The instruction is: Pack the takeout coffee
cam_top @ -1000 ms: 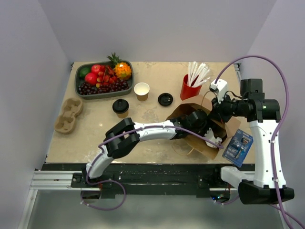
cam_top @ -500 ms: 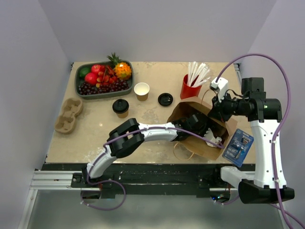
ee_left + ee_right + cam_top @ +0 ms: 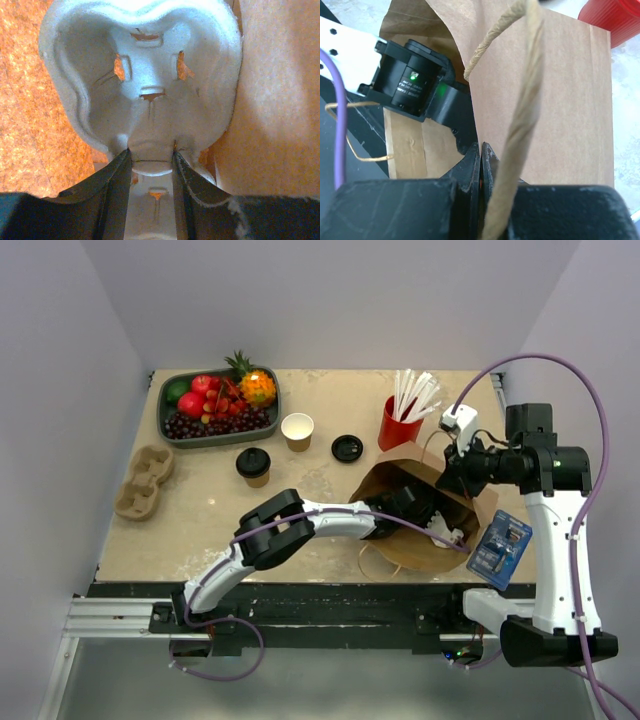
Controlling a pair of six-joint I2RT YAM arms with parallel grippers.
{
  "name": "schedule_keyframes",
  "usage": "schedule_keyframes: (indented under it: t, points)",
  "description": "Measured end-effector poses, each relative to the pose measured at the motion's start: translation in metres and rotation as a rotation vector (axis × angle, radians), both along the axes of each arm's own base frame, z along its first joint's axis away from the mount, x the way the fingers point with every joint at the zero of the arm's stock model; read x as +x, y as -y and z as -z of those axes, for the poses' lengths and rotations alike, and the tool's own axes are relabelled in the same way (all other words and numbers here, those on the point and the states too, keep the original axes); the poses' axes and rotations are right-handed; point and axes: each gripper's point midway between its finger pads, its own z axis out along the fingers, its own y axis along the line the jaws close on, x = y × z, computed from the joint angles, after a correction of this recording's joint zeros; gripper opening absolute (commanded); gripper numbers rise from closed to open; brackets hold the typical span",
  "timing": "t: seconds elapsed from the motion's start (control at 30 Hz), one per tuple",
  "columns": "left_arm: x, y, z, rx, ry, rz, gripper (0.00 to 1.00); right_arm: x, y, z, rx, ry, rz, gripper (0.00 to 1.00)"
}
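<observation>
L gripper [image 3: 150, 156] is reaching inside the paper bag [image 3: 412, 550], jaws pinching a pulp cup carrier [image 3: 140, 75]. R gripper [image 3: 481, 148] is clamping shut, apparently on the bag's rim. Takeout coffee [image 3: 253, 464] is sitting on the worktop [image 3: 200, 530], left of the bag, well apart.

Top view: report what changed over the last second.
The left arm slid rightward, pushing the left gripper and the pulp cup carrier it clamps deeper into the paper bag, whose mouth bulged rounder. Unchanged: the right gripper pinching the bag's rim, the takeout coffee, and everything else on the table.
</observation>
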Motion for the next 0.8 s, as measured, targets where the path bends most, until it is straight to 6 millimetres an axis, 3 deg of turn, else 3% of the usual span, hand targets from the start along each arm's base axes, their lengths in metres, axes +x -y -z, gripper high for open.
schedule_keyframes:
  t: [0.3,0.47,0.8]
  points:
    - [0.006,0.009,-0.008,-0.039,0.066,0.018,0.2,-0.002,-0.002,0.0,0.008,-0.008,-0.007,0.0]
    - [0.008,0.012,-0.015,-0.053,0.102,0.028,0.46,-0.004,-0.003,0.0,0.016,-0.011,-0.014,0.0]
    - [0.01,0.013,-0.02,-0.058,0.129,0.031,0.59,-0.003,-0.003,0.001,0.016,-0.015,-0.015,0.0]
